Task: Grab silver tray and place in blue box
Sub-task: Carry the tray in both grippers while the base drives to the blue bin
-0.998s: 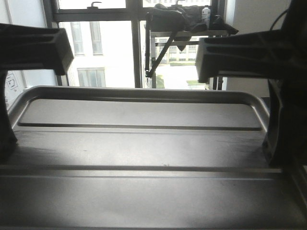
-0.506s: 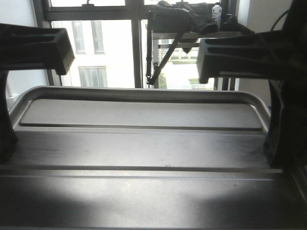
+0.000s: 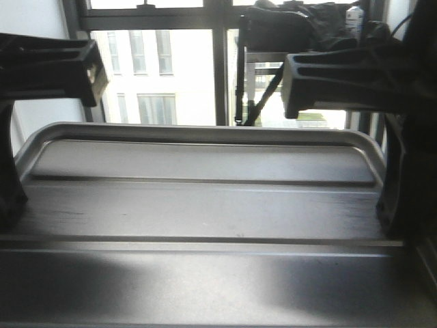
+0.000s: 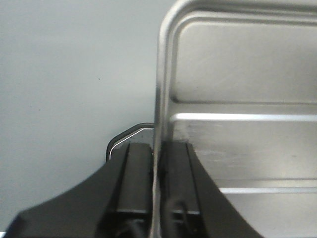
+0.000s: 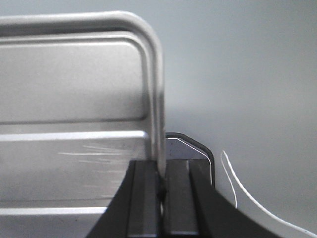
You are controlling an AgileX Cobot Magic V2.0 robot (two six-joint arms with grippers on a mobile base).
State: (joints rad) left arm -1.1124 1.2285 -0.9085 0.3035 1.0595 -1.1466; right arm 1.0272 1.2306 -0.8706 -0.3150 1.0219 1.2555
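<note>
The silver tray (image 3: pixel 205 205) fills the front view, held level between both arms, its two long ridges running across. My left gripper (image 4: pixel 155 173) is shut on the tray's left rim (image 4: pixel 159 99), one finger on each side of it. My right gripper (image 5: pixel 161 188) is shut on the tray's right rim (image 5: pixel 157 99) in the same way. In the front view the left arm (image 3: pixel 48 68) and the right arm (image 3: pixel 355 75) stand dark at the tray's two ends. The blue box is out of view.
Behind the tray are windows (image 3: pixel 177 75) with a dark frame and a rack holding dark bags (image 3: pixel 287 27). Under the tray both wrist views show a plain grey surface (image 4: pixel 64 89). A thin white wire (image 5: pixel 237 193) curves beside the right gripper.
The window frame and the rack behind have shifted to the right in the front view. The tray and both arms keep the same place in the view, still gripped.
</note>
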